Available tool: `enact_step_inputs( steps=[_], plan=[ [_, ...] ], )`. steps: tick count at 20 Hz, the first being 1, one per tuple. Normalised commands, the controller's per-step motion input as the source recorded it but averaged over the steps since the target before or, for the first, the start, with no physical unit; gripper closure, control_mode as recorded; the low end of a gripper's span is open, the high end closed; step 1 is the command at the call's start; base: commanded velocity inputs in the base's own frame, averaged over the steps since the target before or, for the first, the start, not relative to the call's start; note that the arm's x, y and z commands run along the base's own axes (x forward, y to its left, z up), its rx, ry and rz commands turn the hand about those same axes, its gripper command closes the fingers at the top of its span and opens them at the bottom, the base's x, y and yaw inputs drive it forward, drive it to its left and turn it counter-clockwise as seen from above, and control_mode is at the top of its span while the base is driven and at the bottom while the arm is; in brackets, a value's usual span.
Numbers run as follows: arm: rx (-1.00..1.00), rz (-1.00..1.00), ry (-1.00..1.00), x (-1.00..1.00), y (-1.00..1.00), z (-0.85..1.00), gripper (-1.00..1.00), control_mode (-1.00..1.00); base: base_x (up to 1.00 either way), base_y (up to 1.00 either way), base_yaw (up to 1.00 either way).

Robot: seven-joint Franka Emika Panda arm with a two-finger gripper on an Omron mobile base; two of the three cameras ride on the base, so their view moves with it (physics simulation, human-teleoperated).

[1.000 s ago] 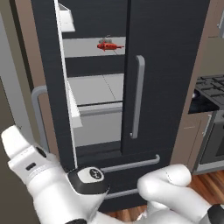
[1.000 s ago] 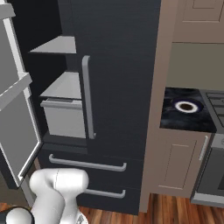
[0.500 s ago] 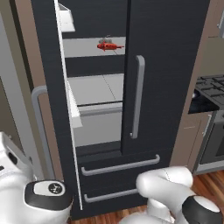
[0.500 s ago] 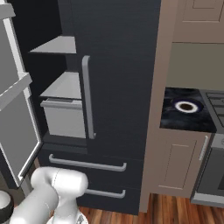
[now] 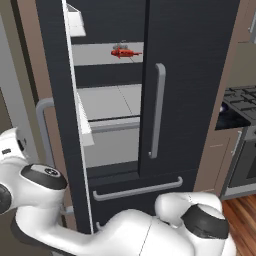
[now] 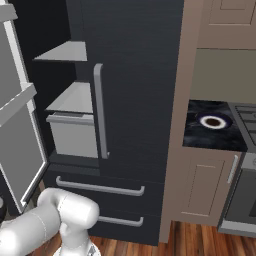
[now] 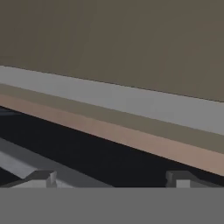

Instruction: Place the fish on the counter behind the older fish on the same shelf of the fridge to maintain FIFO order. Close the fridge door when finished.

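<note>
The black fridge (image 5: pixel 195 65) has its left door (image 6: pixel 17 130) swung open. The older fish (image 5: pixel 126 52), small and bright red, lies on the light-grey shelf (image 5: pixel 97 54) high inside. That shelf (image 6: pixel 65 52) looks bare from the right. The black marble counter (image 6: pixel 200 139) lies right of the fridge; the silver-grey fish is behind the red one on the shelf. My arm's wrist and hand hang low at the far left, beside the open door. In the hand view my gripper (image 7: pixel 111 178) is open, its tips wide apart with nothing between them, facing a dull brown wall.
A grey box-like drawer (image 6: pixel 75 134) sits under the shelf, above the two lower drawers with bar handles (image 6: pixel 100 188). The open door's edge (image 5: pixel 70 125) stands between my arm and the fridge interior. A white ring-shaped dish (image 6: pixel 212 121) rests on the counter beside the stovetop (image 5: pixel 242 97).
My arm has swung left and slightly up: the dark-capped joint went from the lower middle to the far left in the left base view. The fridge and red fish stayed put.
</note>
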Motion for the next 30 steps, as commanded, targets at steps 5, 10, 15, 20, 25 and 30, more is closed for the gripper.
enact_step_inputs(
  steps=[5,10,15,20,25,30],
  plan=[
    [0.09,-0.02,0.16,0.46,-0.48,-0.08,-1.00,-1.00,0.00,0.00,0.00],
    [0.14,0.00,0.09,0.04,-0.86,-0.01,-1.00,-1.00,0.00,0.00,0.00],
    [0.16,-0.01,0.15,0.25,-0.94,-0.01,-1.00,-1.00,0.00,0.00,0.00],
    [0.16,0.00,0.10,0.55,-1.00,0.00,-1.00,-1.00,0.00,0.00,0.00],
    [0.13,0.00,0.00,0.69,-0.98,0.00,-1.00,-1.00,0.00,0.00,0.00],
    [0.08,0.00,0.00,0.66,-0.80,0.00,-1.00,-1.00,0.00,0.00,0.00]
  ],
)
